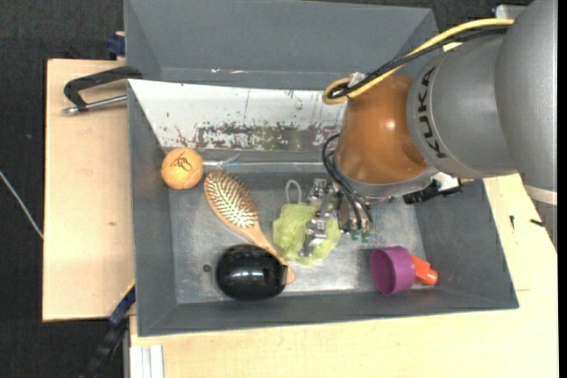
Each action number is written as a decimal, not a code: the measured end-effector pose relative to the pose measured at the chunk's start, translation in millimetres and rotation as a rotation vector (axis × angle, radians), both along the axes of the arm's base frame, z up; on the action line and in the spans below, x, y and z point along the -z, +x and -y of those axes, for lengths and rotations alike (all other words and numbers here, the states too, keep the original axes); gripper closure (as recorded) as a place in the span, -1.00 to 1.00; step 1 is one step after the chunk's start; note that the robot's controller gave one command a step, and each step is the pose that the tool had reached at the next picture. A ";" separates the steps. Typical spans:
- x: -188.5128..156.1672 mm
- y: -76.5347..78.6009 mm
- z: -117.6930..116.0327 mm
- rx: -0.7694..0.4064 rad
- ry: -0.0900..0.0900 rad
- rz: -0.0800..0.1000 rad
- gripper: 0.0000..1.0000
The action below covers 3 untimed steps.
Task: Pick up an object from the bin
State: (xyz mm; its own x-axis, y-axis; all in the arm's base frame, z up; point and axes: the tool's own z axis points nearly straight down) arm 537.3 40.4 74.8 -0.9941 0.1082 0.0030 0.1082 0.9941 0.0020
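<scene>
My gripper (317,230) reaches down into the middle of the bin, right over a crumpled yellow-green soft thing (295,232). Its fingertips press into the right part of that green thing, which bulges round them. To the left lies a wooden hairbrush (236,205), bristles up, its handle pointing down-right toward the green thing. A black rounded object (249,272) rests on the handle's end near the front wall.
An orange ball (182,169) sits in the back left corner. A purple cup-shaped thing with an orange tip (398,270) lies at the front right. The arm with its orange cover and cables hangs over the bin's right back part.
</scene>
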 end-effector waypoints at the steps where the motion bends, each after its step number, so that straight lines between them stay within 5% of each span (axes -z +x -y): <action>1: -39.3 -12.7 3.0 0.018 -0.001 -0.001 1.00; 2: -106.7 -16.9 1.6 0.034 -0.002 0.003 1.00; 3: -119.2 -0.3 -11.2 0.035 0.000 0.016 1.00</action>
